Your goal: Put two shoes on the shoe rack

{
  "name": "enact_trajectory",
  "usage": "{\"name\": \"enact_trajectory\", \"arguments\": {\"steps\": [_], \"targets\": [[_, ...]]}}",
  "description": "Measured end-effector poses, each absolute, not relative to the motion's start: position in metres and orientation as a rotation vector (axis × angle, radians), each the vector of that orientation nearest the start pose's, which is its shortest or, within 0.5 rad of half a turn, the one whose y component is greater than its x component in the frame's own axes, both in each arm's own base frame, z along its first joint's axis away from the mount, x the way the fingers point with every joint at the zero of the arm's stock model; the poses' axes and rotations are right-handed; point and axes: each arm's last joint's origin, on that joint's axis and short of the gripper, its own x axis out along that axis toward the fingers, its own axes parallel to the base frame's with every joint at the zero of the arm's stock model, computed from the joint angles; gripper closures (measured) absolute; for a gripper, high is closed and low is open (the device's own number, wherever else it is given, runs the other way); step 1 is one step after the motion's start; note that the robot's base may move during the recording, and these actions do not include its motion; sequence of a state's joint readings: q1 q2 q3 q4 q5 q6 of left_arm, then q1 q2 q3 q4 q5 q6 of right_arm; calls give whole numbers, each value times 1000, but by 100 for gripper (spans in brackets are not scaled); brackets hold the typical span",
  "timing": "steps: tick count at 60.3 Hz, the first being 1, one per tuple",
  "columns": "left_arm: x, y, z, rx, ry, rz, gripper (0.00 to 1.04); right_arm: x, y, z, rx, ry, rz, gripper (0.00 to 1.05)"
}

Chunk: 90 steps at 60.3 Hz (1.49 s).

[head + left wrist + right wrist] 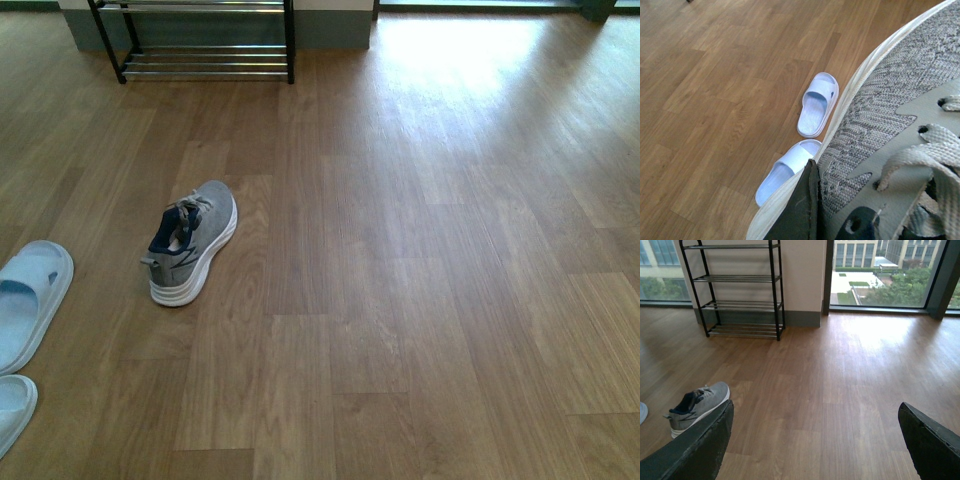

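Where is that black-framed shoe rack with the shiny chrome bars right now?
The shoe rack stands against the far wall at the front view's upper left, well beyond the grey knit sneaker on the wooden floor.

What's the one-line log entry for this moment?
left tool: shut on held sneaker | right tool: open, empty | other sneaker: on floor | slides: on floor | shoe rack: no shoes
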State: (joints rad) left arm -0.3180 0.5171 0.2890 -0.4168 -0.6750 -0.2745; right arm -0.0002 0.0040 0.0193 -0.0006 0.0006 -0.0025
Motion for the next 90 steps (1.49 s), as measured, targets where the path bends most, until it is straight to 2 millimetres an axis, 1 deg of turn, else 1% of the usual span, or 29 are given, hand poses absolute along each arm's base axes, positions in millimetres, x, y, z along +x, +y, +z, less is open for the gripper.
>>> {"name": "enact_trajectory", "arguments": {"steps": [90], "targets": [[115, -19, 183, 42, 516, 417, 103, 97, 0, 170, -2, -14, -1, 9]]}}
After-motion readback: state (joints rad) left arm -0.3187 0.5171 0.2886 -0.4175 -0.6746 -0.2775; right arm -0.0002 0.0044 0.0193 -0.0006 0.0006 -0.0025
